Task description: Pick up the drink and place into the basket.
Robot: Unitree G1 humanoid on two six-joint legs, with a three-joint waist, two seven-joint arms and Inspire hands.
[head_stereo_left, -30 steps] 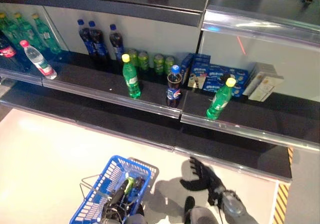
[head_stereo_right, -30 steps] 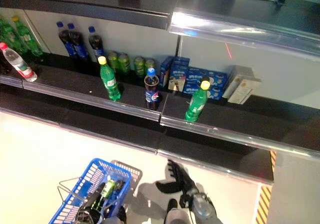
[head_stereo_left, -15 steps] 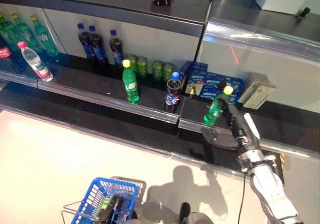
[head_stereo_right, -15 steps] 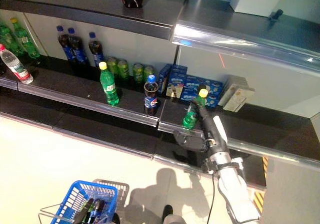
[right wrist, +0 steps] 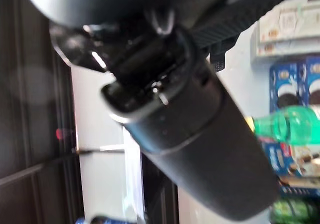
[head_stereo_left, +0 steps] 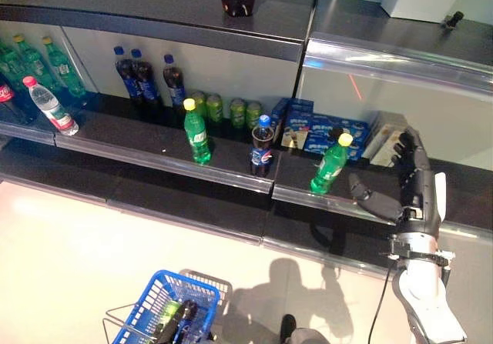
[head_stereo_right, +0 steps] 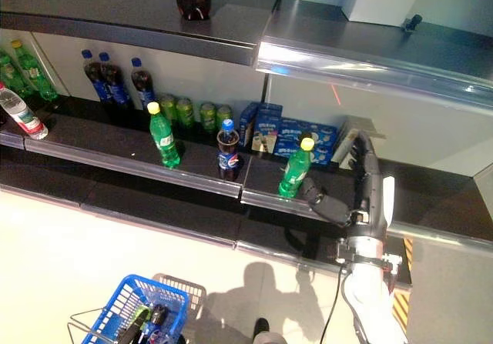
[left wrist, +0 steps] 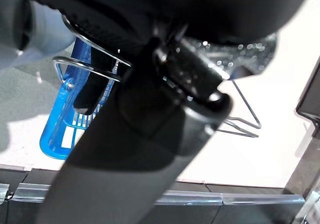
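A green bottle with a yellow cap (head_stereo_left: 330,164) stands upright at the shelf's front edge; it also shows in the right wrist view (right wrist: 290,126). My right hand (head_stereo_left: 412,181) is open just right of it, fingers straight and pointing up, thumb reaching toward the bottle without touching it. My left hand (head_stereo_left: 179,318) is shut on the wire handles (left wrist: 92,69) of the blue basket (head_stereo_left: 154,307), which hangs low at the left. Something green lies in the basket.
On the same shelf stand another green bottle (head_stereo_left: 197,133), a cola bottle (head_stereo_left: 261,148), green cans (head_stereo_left: 223,110), blue boxes (head_stereo_left: 323,125) and dark bottles (head_stereo_left: 142,75). A clear rail (head_stereo_left: 231,176) runs along the shelf front. A shelf board (head_stereo_left: 385,51) hangs above.
My right hand rose from near the floor to the shelf, was at the green bottle half a second ago, and now stands open to its right. The camera shifted.
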